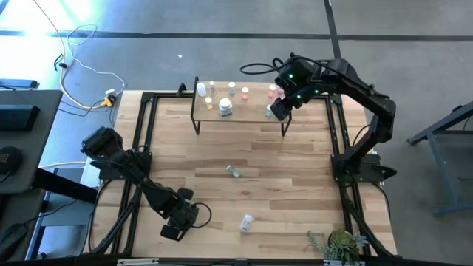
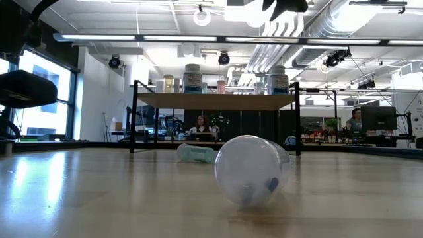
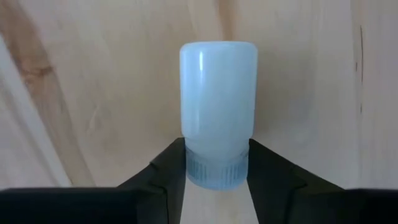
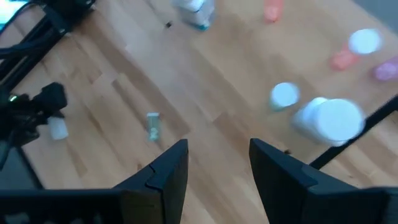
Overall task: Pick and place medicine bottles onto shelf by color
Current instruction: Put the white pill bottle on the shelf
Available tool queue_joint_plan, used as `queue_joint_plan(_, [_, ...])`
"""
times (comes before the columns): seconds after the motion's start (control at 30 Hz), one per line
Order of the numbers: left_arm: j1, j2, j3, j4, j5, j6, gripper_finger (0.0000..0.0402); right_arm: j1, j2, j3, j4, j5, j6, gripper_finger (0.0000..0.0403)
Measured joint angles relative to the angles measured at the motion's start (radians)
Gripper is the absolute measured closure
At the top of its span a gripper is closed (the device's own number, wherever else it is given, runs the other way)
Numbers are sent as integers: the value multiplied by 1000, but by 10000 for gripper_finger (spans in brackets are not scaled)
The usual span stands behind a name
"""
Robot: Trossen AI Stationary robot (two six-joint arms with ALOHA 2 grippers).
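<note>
My left gripper (image 1: 174,227) is near the table's front left, shut on a white bottle (image 3: 219,93); the bottle also shows in the right wrist view (image 4: 58,129). My right gripper (image 1: 276,111) is open and empty, above the right end of the shelf (image 1: 247,116). Several bottles stand on the shelf, among them white ones (image 1: 225,109) and pink ones (image 1: 273,92). A greenish bottle (image 1: 233,171) lies on its side at the table's middle. A clear bottle (image 1: 246,221) lies on its side near the front edge, and shows close up in the low view (image 2: 250,170). My left gripper pinches the white bottle's ribbed cap end (image 3: 216,169) between its two fingers. The bottle's body sticks out past the fingertips, in line with the fingers, over the wooden tabletop. Whether it rests on the table or is lifted clear, I cannot tell.
Black frame rails (image 1: 140,140) run along the table's left and right sides. A small plant (image 1: 340,242) stands at the front right corner. The shelf's thin black legs (image 2: 134,116) stand on the far half of the table. People sit in the room beyond the table.
</note>
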Motion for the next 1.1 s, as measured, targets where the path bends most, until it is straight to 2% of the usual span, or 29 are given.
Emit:
queue_joint_plan(0.2, [0,-3,64,-104,-74,36,263,63,0,0,0,-85,39,241])
queue_joint_plan(0.4, [10,-3,166,-229,-229,131,270,128,0,0,0,-106,92,241])
queue_joint_plan(0.57, [30,-3,258,-319,-424,250,269,166,0,0,11,-143,138,241])
queue_joint_plan(0.73, [70,-3,337,-368,-626,407,269,173,0,0,34,-250,151,241])
queue_joint_plan(1.1, [197,-3,438,-324,-1043,806,268,173,0,0,118,-371,150,241])
